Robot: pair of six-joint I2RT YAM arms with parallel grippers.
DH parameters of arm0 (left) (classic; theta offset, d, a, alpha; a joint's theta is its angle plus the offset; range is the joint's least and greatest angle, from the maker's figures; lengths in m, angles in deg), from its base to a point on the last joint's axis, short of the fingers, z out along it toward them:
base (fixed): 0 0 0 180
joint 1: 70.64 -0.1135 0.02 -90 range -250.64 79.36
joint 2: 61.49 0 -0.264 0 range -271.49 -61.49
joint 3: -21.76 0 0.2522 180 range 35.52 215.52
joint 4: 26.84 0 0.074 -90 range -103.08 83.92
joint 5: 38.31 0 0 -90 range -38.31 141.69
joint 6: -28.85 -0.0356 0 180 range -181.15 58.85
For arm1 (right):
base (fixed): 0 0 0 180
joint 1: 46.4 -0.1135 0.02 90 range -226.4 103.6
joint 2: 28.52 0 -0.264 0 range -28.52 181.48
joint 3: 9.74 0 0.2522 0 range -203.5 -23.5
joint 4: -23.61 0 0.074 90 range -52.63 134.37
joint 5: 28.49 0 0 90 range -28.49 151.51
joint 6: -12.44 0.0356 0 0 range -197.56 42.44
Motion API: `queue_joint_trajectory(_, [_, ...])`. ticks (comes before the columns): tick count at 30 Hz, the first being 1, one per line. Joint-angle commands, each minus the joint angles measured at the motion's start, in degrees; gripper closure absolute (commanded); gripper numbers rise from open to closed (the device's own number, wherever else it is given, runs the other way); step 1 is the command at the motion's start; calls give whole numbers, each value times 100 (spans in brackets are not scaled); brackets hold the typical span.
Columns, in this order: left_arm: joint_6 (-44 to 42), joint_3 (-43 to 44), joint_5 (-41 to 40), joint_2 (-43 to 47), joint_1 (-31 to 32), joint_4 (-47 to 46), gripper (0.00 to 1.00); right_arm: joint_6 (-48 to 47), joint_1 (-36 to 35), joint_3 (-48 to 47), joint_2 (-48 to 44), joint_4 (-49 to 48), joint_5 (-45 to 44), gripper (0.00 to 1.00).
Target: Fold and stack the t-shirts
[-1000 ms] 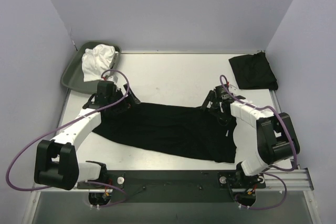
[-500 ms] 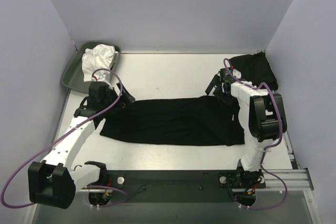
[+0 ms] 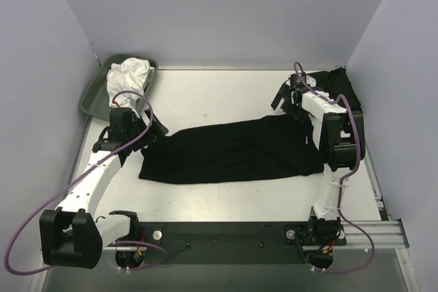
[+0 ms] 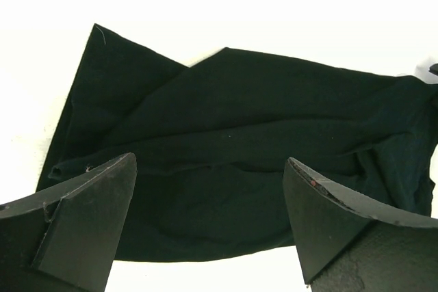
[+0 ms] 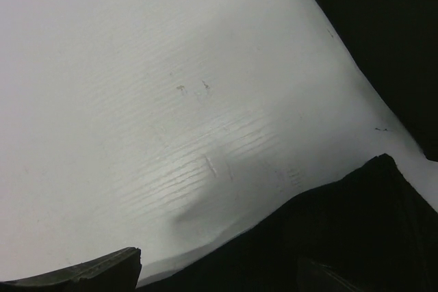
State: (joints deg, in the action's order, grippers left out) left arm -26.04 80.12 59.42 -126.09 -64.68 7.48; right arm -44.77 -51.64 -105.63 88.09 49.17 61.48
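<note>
— Where does the long black short-sleeved t-shirt of thin soft cloth (image 3: 233,152) lie?

— It is stretched in a rumpled band across the flat white tabletop (image 3: 226,97). One end is right at the left claw (image 3: 156,130) and the other is just beside the right claw (image 3: 282,104).

— Does either claw have it?

— No. The left claw's jaws are spread wide, with cloth below and beyond them and nothing pinched. Whether the tips brush the cloth cannot be told. The right claw gapes as wide over bare table at the shirt's far corner, and it too is empty.

— Any other shirt?

— A second black t-shirt (image 3: 344,85), folded square, lies just to the right claw's outer side, partly hidden by that arm.

— And the surroundings?

— The tabletop is matte and faintly scuffed and streaked beneath the right claw. Smooth pale lilac walls (image 3: 226,11) close in on three sides. Beyond the left claw, at the far corner, a shallow grey-green plastic tray (image 3: 92,97) holds a crumpled white cloth (image 3: 128,78).
</note>
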Motion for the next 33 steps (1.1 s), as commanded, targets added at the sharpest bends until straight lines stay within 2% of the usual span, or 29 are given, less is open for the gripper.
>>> queue_joint_trajectory(1, [-171,224,176,53,-103,53,2,-474,-451,117,-1138,95,-146,1])
queue_joint_trajectory(5, [-355,400,80,53,-95,176,3,-660,-1399,197,-1808,253,55,1])
queue_joint_trajectory(7, [-408,523,10,-9,-103,334,3,-504,-1962,154,-1923,350,529,1])
queue_joint_trajectory(12, [-488,883,-148,-184,-138,449,3,-90,-3261,83,-1749,175,943,1])
queue_joint_trajectory(16, [-567,989,-236,-211,-218,484,3,218,-3843,74,-1432,-263,1295,1])
queue_joint_trajectory(25, [-602,779,-245,-422,-235,379,3,447,-4020,627,-983,-783,1321,2])
queue_joint_trajectory(29, [-541,594,-131,-221,-209,432,2,500,-4161,821,-1123,-880,1357,2])
queue_joint_trajectory(33, [-680,497,-87,-62,-148,851,2,342,-4258,1040,-1483,-661,902,3])
